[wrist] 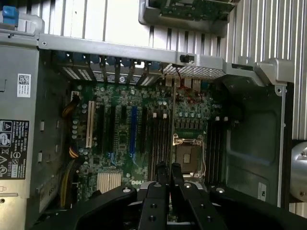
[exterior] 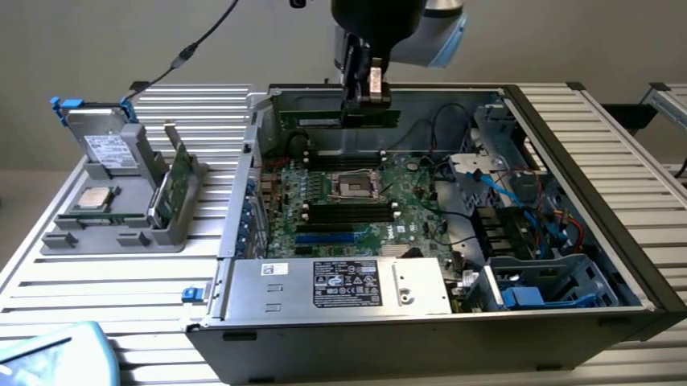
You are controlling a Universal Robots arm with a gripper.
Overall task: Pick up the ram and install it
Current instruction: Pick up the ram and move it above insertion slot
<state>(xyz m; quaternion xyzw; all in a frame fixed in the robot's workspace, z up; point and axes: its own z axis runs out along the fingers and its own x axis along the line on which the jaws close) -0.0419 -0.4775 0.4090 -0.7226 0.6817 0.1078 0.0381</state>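
1. Silver power-supply box (exterior: pixel 419 285) with a black label fills the near end of the open computer case (exterior: pixel 601 241), which lies on the slatted metal surface (exterior: pixel 108 281).
2. Behind the box, the green motherboard (exterior: pixel 408 201) lies flat, with 1 square processor socket (exterior: pixel 355 186) in its middle and black memory slots (exterior: pixel 343 211) on the near and far sides of the socket.
3. At the exterior view's left, just beside the case, a grey holder (exterior: pixel 140 233) carries a square silver processor chip (exterior: pixel 96 197), a grey drive (exterior: pixel 108 149) with a white label, and 1 green board (exterior: pixel 172 189) standing on edge.
4. Farther back, the black claw (exterior: pixel 363 108) hangs from the arm over the far part of the motherboard, clenched on the ram (exterior: pixel 322 119).
5. In the wrist view its 2 fingers (wrist: pixel 154 191) stand close together above the socket area.
6. The ram is held level, its long side running across the case, up in the air above the far memory slots and apart from them, in front of the case's far wall.
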